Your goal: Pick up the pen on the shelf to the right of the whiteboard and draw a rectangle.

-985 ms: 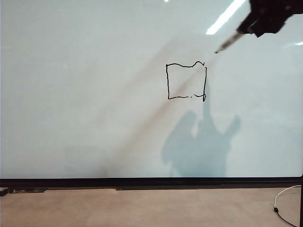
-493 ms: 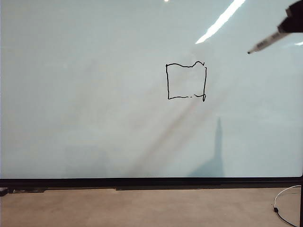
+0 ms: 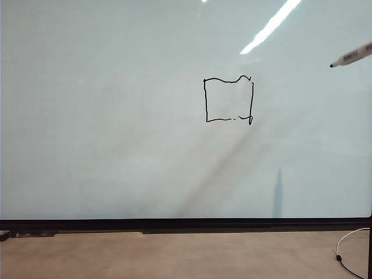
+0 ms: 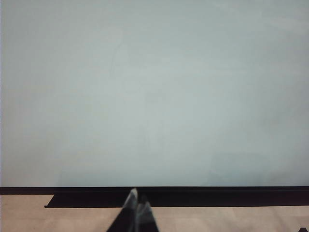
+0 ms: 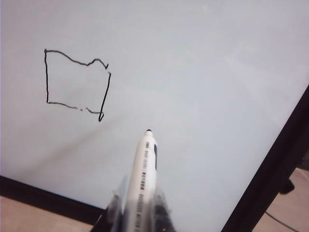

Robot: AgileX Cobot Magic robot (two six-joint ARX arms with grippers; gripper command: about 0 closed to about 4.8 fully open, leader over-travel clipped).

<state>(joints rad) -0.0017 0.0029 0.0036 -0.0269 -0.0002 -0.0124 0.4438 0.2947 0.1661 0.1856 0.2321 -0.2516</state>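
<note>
Near the whiteboard's (image 3: 116, 145) upper right edge, in the exterior view, only the front part of the pen (image 3: 351, 56) shows, its black tip pointing down-left and clear of the board. A second ago the right claw's dark body was in that view, with the pen tip close above the rectangle's (image 3: 228, 99) upper right corner; since then claw and pen have drawn off to the right, and the claw has left the exterior view. The broad grey shadow under the rectangle has shrunk to one thin spike near the board's bottom edge.

The right wrist view shows the right claw (image 5: 137, 210) closed narrowly on the pen's white barrel, its pale fingers (image 5: 115, 209) pressed on either side, with the tip off the board and well apart from the drawing.

The left claw (image 4: 136, 212) hangs low before the board's black bottom frame, its two tips lying together, holding nothing.

One rectangle is drawn: a wobbly black outline, roughly square, with a bump in its top line, a small break in its bottom line and a short tail at the lower right corner. The board is glossy and pale grey-white, with a bright streak of ceiling light (image 3: 270, 27) reflected near its top. One pen, slim and round, carries small dark print along its barrel.
</note>
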